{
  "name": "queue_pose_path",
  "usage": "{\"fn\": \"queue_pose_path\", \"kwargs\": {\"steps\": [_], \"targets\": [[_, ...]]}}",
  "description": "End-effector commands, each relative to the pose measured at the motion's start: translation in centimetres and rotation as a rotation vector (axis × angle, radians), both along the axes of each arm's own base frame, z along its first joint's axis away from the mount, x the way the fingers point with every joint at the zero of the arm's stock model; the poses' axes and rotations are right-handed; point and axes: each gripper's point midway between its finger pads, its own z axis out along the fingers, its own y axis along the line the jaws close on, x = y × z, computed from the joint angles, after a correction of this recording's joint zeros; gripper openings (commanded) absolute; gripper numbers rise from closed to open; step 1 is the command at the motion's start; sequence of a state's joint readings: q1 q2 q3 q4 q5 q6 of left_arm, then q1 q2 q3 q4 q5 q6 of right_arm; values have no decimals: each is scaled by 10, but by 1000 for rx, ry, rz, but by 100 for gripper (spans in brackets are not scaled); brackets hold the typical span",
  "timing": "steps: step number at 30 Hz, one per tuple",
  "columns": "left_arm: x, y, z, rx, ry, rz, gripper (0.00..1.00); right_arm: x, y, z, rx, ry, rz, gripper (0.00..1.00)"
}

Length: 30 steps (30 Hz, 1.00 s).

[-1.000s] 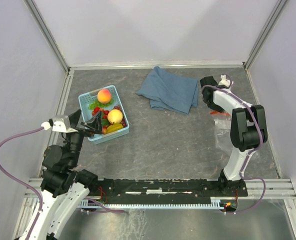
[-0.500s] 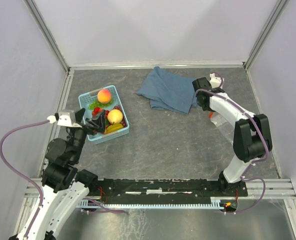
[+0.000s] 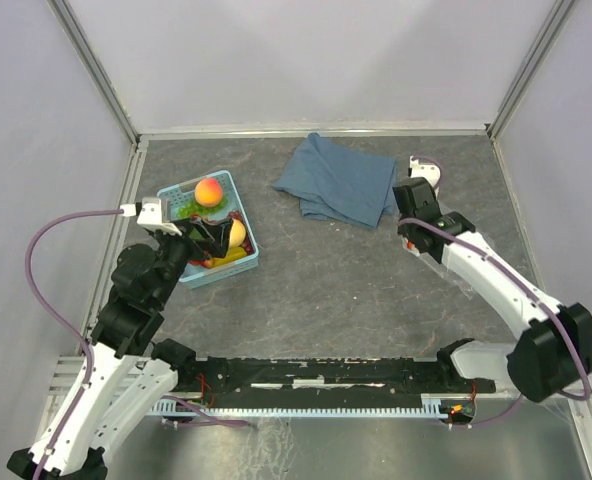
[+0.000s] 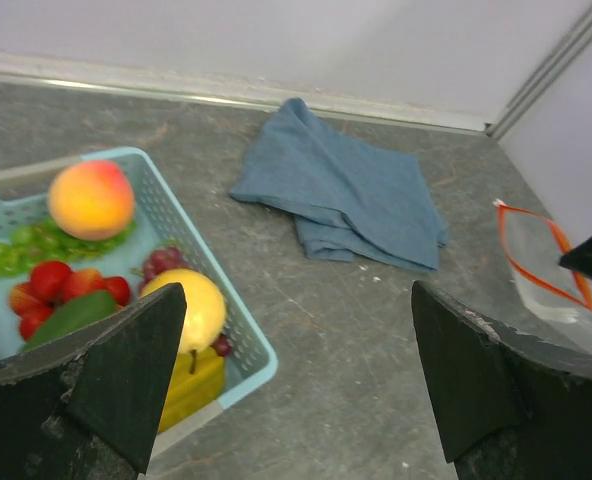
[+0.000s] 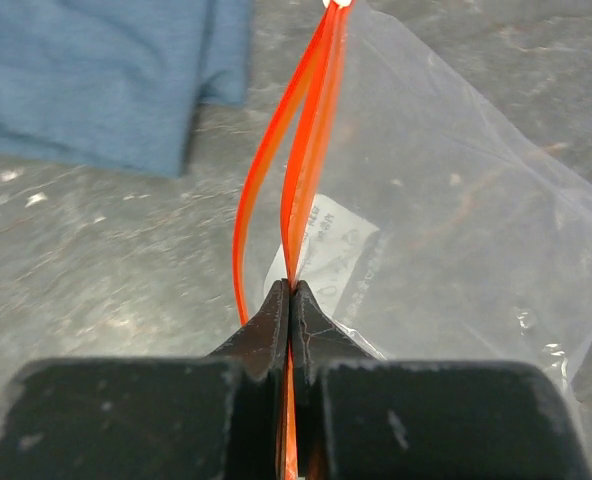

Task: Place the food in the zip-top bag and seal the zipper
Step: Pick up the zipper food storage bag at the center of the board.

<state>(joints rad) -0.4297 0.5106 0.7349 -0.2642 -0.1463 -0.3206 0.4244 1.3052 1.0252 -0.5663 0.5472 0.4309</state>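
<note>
Right gripper [image 5: 291, 300] pinching zipper [image 5: 311, 120] of zip-top bag [image 5: 456, 230], near table [image 3: 326, 280] right edge. Left gripper [image 4: 296, 310] spread wide over food [image 4: 91, 198] in basket [image 4: 241, 330].

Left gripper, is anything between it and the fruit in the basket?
Nothing visible. The left gripper hangs open above the blue basket, and the food lies uncovered inside; only the basket's low wall rings it.
</note>
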Motion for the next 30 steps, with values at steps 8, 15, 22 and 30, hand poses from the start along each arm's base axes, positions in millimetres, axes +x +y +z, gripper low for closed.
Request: {"fn": "queue_pose_path", "kwargs": {"steps": [8,15,22,30], "targets": [[10,-45,-8,-265,130,-127,100,-12,90,45,315,-240,384,2],[21,-83,-41,-363,274,-247,96,-27,132,70,429,-330,570,2],[30,-112,-64,-394,355,-310,95,-47,158,74,476,-357,731,2],[38,-148,-83,-416,400,-362,93,-61,179,66,515,-349,843,2]]}}
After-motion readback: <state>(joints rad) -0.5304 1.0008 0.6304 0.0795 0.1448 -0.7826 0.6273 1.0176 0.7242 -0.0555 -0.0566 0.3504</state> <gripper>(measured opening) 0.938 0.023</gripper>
